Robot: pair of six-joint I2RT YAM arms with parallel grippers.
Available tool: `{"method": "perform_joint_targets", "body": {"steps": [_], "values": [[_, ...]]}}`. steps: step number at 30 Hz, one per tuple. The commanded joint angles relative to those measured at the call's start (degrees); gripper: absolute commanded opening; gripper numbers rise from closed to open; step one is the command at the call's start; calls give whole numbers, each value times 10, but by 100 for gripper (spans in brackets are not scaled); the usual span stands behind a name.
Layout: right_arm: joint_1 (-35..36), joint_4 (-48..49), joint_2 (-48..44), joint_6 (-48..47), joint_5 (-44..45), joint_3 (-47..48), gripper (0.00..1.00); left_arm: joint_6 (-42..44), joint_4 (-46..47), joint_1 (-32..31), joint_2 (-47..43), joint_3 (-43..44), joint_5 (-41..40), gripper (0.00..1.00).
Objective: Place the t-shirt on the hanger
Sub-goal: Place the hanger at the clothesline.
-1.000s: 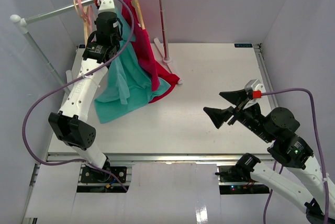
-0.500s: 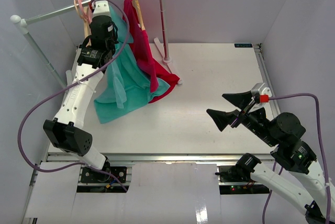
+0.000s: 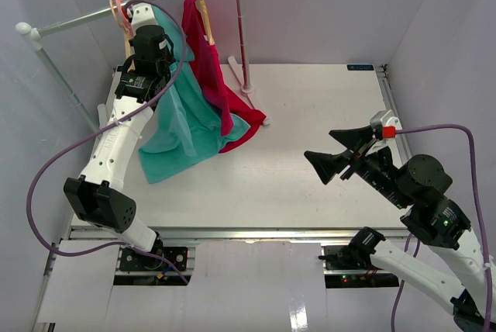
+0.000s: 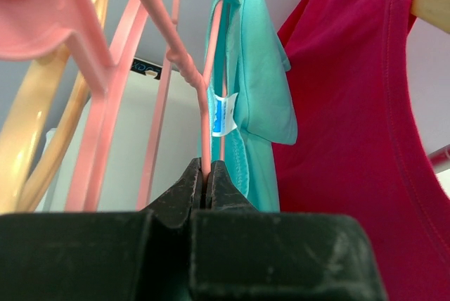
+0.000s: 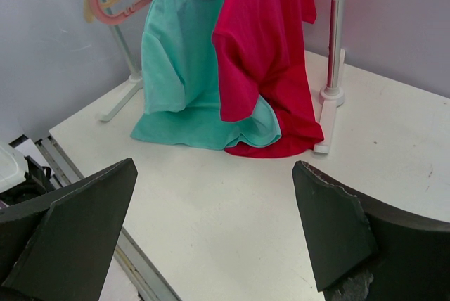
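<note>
The teal t-shirt (image 3: 183,119) hangs from near the rail, its hem pooled on the table, and shows again in the right wrist view (image 5: 176,55). In the left wrist view its collar and label (image 4: 249,69) drape over the thin pink hanger (image 4: 205,122). My left gripper (image 4: 206,173) is shut on that hanger's wire and is raised close under the rail (image 3: 142,20). Arm and cloth hide most of the hanger in the top view. My right gripper (image 3: 333,151) hovers open and empty over the right half of the table (image 5: 214,231).
A crimson-red garment (image 3: 215,76) hangs on a cream hanger just right of the t-shirt. Spare pink and cream hangers (image 3: 118,12) hang on the silver rail (image 3: 93,14). The rack's right post (image 3: 242,29) stands on feet on the white table (image 3: 310,107).
My left arm has held the hanger and t-shirt almost in place, close to the rail. The right arm has shifted slightly, still open.
</note>
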Motion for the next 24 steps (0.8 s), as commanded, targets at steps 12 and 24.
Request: {"method": "perform_joint_targets", "body": {"steps": [12,24], "values": [[1,18,22,-2,28,54,98,1,49,2,36,1,80,0],[1,26,3,-8,21,39,98,11,51,1,30,8,184,15]]}}
